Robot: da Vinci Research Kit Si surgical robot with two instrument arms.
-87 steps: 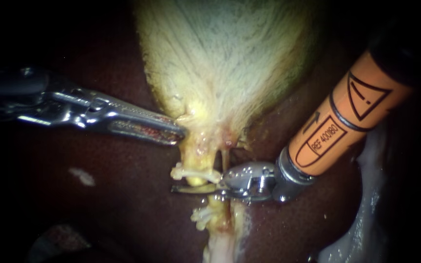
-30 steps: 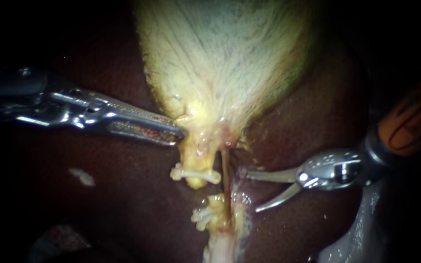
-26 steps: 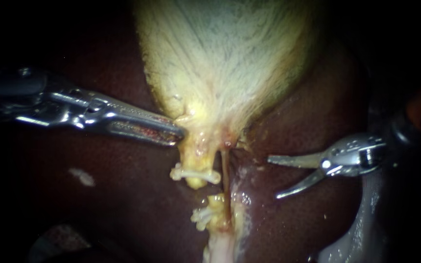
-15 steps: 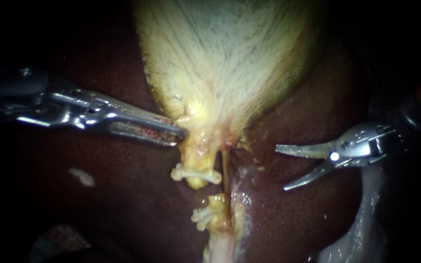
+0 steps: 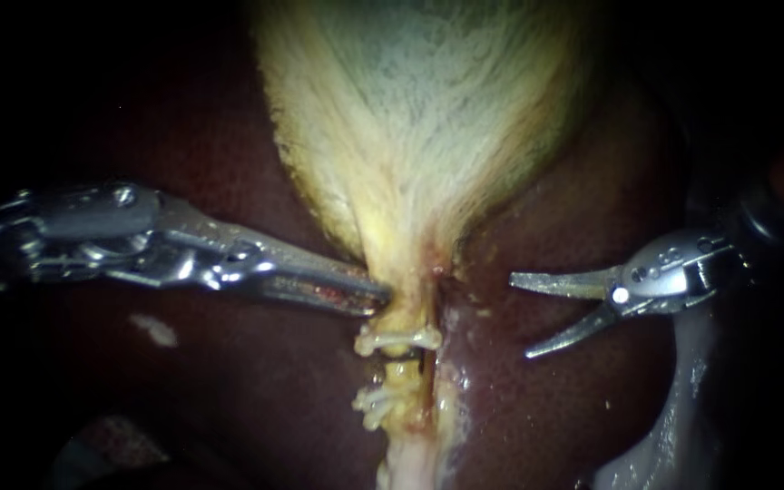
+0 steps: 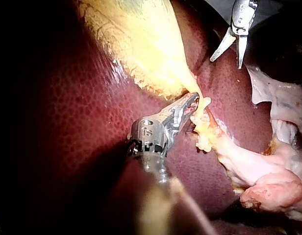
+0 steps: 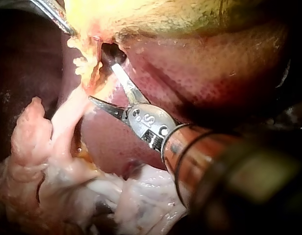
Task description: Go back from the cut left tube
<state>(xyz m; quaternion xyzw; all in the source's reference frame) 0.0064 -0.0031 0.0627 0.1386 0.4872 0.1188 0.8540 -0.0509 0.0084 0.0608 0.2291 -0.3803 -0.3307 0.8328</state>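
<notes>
Your right instrument (image 5: 520, 317) reaches in level from the right, its pincer wide and empty over the liver (image 5: 546, 408), well apart from the cut left tube (image 5: 398, 374). Your left instrument (image 5: 381, 295) slants in low, its pincer clamped on the gallbladder (image 5: 419, 136) neck.

Bare liver (image 5: 501, 399) lies free between right instrument (image 5: 520, 317), jaws apart, and tube stumps (image 5: 399, 372); left instrument (image 5: 381, 296), clamped on gallbladder (image 5: 419, 136), blocks opposite side.
</notes>
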